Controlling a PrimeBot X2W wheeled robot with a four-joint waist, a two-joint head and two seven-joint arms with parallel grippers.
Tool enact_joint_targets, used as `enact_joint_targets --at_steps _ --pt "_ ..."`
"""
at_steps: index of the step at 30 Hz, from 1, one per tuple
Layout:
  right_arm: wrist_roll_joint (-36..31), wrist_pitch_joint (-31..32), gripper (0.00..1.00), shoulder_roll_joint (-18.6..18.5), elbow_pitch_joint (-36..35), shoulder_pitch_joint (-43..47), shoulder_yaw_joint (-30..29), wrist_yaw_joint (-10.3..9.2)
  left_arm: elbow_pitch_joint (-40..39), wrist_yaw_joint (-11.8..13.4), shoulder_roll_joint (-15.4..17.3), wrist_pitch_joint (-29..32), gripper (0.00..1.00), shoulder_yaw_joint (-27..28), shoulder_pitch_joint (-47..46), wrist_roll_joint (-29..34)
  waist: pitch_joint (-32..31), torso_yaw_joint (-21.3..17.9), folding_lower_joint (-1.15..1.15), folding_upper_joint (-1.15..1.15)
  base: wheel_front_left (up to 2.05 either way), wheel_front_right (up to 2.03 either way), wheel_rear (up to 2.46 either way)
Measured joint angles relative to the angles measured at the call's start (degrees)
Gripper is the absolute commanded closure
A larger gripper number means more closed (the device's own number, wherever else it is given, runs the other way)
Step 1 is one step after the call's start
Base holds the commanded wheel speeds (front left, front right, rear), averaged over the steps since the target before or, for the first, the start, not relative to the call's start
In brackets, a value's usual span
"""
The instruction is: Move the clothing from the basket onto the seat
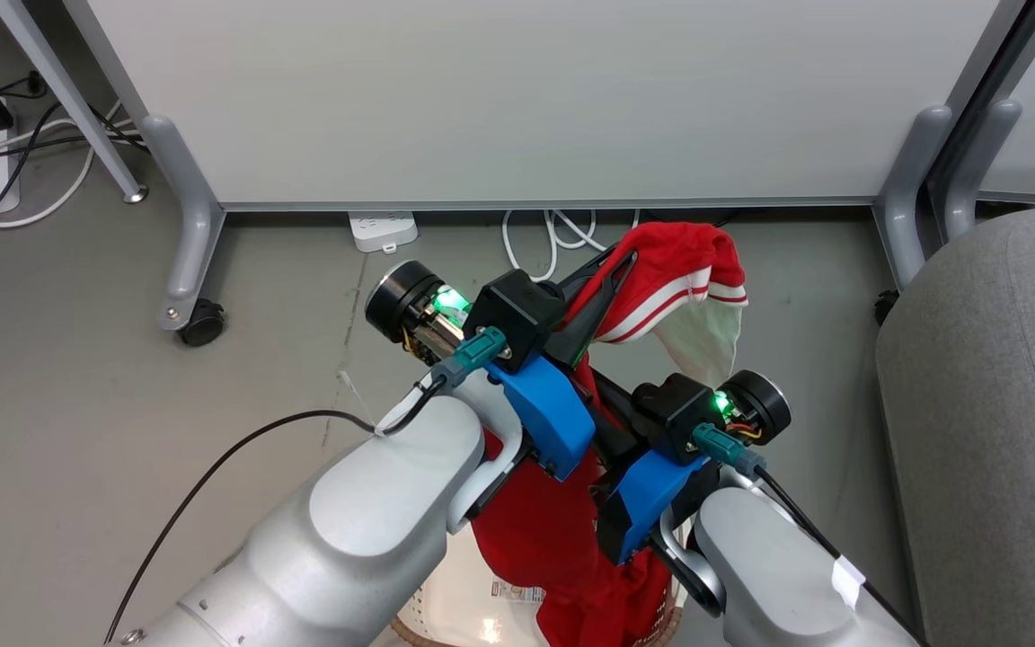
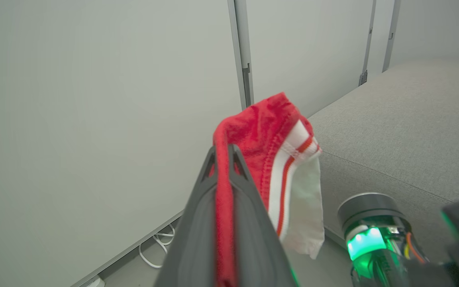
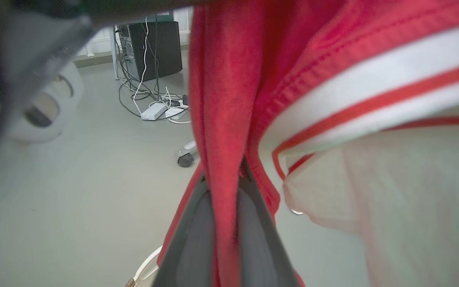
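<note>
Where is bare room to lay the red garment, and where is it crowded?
Free: the grey seat beside the panel leg; the floor by the caster. Crowded: above the basket, where left hand and right hand clamp the garment.

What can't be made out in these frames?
Head view: basket mostly under both forearms, cut by bottom edge; contents unclear.
Head view: seat cut by right edge.
Right wrist view: clothing, pinched in right gripper, blocks the right half; dark upper-left shape blurred.

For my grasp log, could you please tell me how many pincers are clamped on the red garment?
2. The left pincer grips the red garment beside its striped cuff; the right pincer grips a fold nearer the robot.
</note>
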Motion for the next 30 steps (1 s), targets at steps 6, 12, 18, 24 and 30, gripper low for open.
enact_joint_targets --at_steps 6,12,18,24,30 --pt "-0.02 0.0 1.0 0.0 0.11 0.0 0.01 0.0 0.42 -0.01 -0.04 -0.15 1.0 -0.1 -0.13 -0.25 -0.07 -0.2 0.0 0.0 0.0 0.0 0.0" --pt "-0.09 0.0 1.0 0.0 0.11 -0.01 -0.08 0.0 0.73 -0.01 -0.04 -0.46 1.0 -0.19 -0.24 -0.35 -0.04 -0.35 -0.01 0.0 0.0 0.0 0.0" --pt "-0.1 0.0 1.0 0.0 0.18 -0.03 -0.09 0.0 1.03 0.43 -0.03 -0.54 0.0 -0.2 -0.27 -0.46 0.15 -0.48 -0.01 0.0 0.0 0.0 0.0" --pt "-0.11 0.0 1.0 0.0 0.33 -0.05 -0.05 0.0 1.05 0.57 0.07 -0.8 0.0 -0.15 -0.56 -0.46 0.19 -0.67 -0.01 0.0 0.0 0.0 0.0" --pt "-0.1 0.0 1.0 0.0 0.36 -0.05 -0.3 0.0 1.07 0.86 0.35 -1.02 0.0 -0.15 -0.88 -0.46 0.57 -1.14 -0.01 0.0 0.0 0.0 0.0"
